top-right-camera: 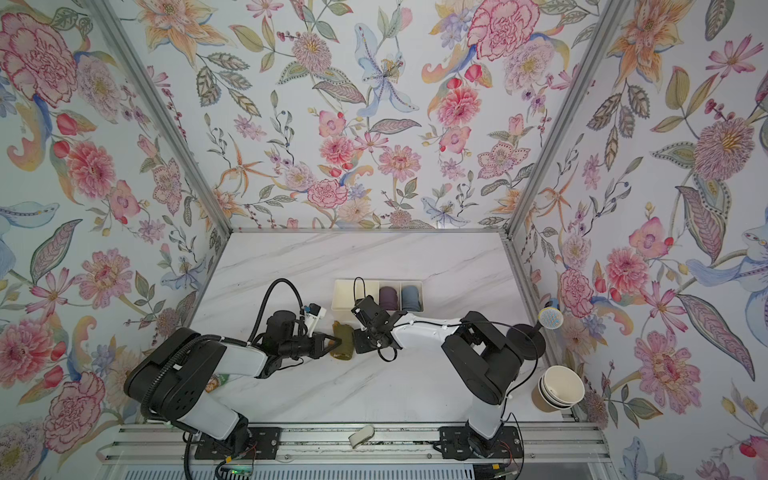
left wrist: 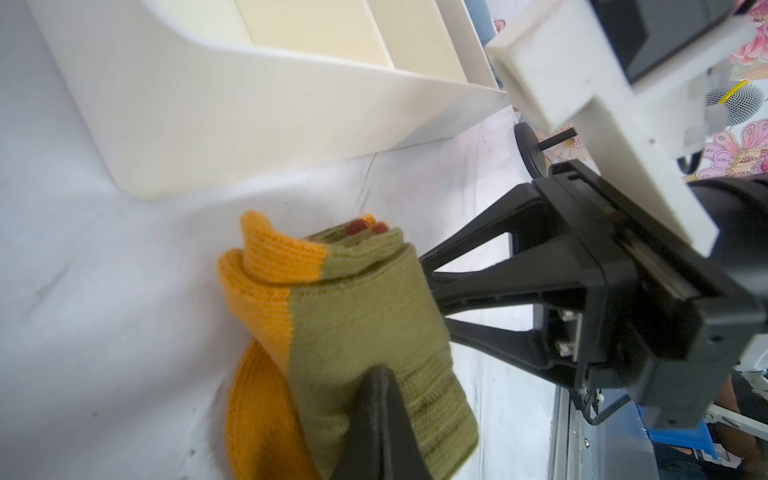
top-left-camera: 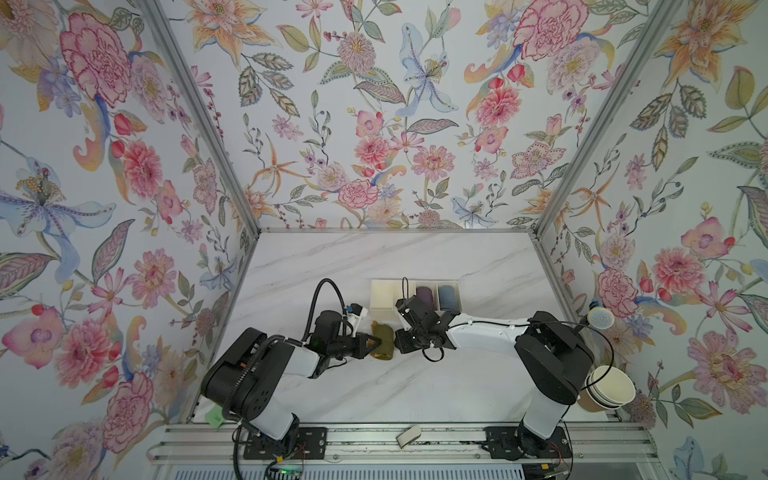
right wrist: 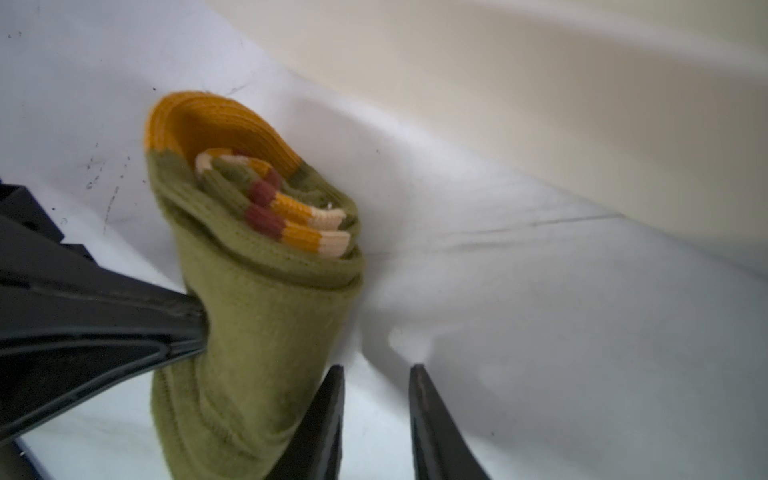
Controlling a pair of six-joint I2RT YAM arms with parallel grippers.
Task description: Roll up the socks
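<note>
- Left tool (right wrist: pixel 195 328) is staying fully clenched, its tip pressing into the side of the socks (right wrist: pixel 257 291). I judge it is pinning the roll so the cloth is not springing open. Whether it is pinching a layer, I cannot tell.
- Right tool (right wrist: pixel 376 370) is standing a little open, with only bare tabletop (right wrist: pixel 540 332) showing between its jaws. One finger is lying just beside the roll, grasping nothing.
- In a top view, the socks are lying rolled at the frame's centre, just below the white box (top-left-camera: pixel 380 295), between both tools.
</note>
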